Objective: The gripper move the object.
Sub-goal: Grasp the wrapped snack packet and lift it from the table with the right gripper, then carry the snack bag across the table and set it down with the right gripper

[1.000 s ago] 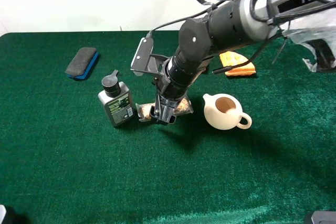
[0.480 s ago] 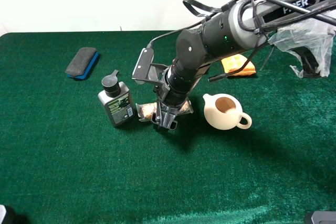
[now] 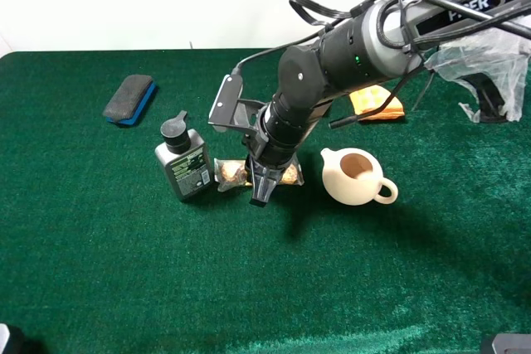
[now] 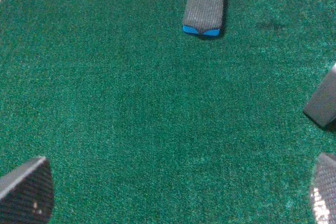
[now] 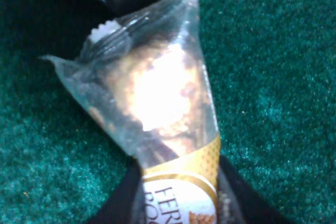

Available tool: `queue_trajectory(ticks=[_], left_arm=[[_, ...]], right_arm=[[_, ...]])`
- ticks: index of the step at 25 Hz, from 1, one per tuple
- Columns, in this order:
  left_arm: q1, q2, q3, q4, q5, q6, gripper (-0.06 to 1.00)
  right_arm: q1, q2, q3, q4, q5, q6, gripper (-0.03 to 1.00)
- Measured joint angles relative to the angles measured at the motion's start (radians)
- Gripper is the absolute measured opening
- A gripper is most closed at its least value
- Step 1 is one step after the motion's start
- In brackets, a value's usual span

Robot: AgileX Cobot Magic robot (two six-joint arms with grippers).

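The object, a clear packet [image 3: 231,173] of round brown and cream snacks, lies on the green cloth between a black bottle and a cream teapot. My right gripper [image 3: 259,190] reaches across from the right, points down on the packet's middle and is shut on it. In the right wrist view the packet [image 5: 157,98] fills the frame, its gold-labelled part pinched between the two black fingers [image 5: 118,211]. My left gripper [image 4: 176,203] is open and empty over bare cloth; only its fingertips [image 4: 26,192] show.
The black bottle [image 3: 184,163] stands just left of the packet, the cream teapot [image 3: 355,176] just right. An orange waffle wedge [image 3: 377,104] lies behind the arm. A grey-and-blue sponge [image 3: 130,99] lies far left, also in the left wrist view [image 4: 205,3]. Crumpled clear plastic [image 3: 489,60] hangs at right.
The right gripper's fingers, spread astride the packet a second ago, have closed together on its middle. The packet, bottle and teapot stay where they were.
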Motion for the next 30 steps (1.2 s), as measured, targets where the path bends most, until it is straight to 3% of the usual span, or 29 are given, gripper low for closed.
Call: queue_trajectory(ticks=[2,18,30], left_arm=[[0.000,0.000,0.000,0.000,0.000,0.000,0.99],[0.000,0.000,0.000,0.000,0.000,0.000,0.99],[0.000,0.000,0.000,0.000,0.000,0.000,0.99]], right_arm=[[0.000,-0.001,-0.001,-0.004,0.000,0.000,0.10],[0.000,-0.004,-0.004,-0.029,0.016,0.001,0.10],[0.000,-0.052,-0.004,-0.077,0.078,0.082,0.10]])
